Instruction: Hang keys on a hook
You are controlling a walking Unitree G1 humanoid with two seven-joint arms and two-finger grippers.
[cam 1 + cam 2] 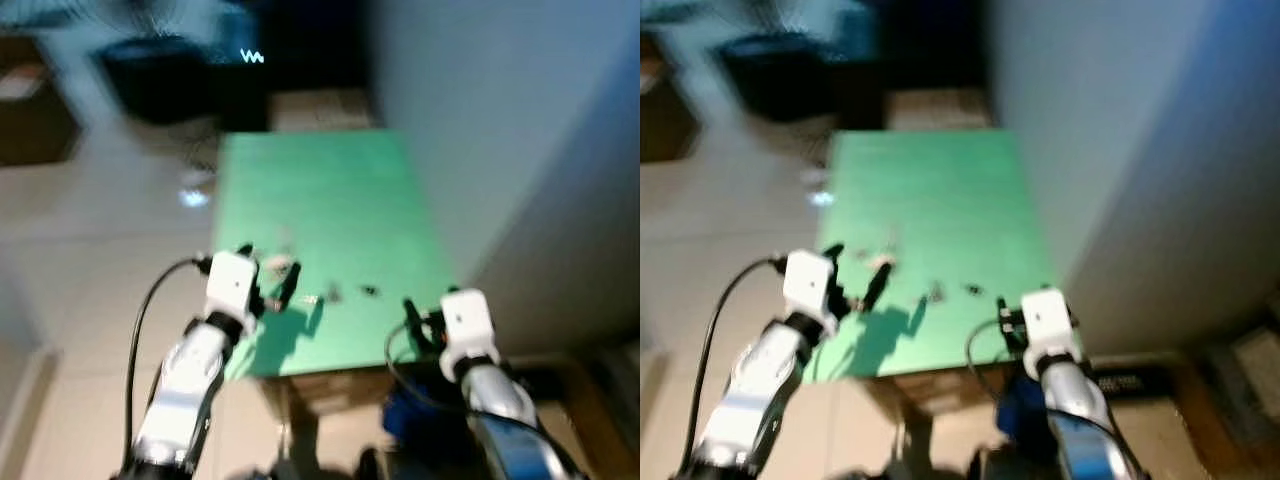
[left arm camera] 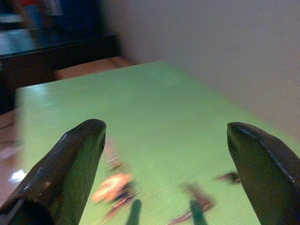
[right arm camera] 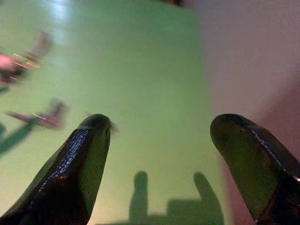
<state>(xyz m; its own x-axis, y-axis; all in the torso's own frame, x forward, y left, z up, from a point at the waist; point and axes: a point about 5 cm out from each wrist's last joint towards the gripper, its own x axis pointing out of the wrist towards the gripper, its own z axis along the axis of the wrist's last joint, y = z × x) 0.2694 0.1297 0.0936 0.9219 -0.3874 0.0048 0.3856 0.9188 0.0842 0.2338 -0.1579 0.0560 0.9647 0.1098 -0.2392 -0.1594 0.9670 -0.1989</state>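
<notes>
table [image 1: 330, 190]: green top, standing against a pale wall on its right side | keys [image 2: 115, 187]: blurred bunch with an orange tag, lying near the table's front-left edge | small dark bits [image 1: 370, 291]: lying on the table to the right of the keys, too blurred to identify | floor [image 1: 90, 260]: pale tiles

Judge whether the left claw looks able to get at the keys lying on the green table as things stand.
Probably yes. The left claw is open above the near part of the green table, with the keys lying just ahead of its fingers and nothing between them. Blur makes the exact gap hard to tell.
</notes>
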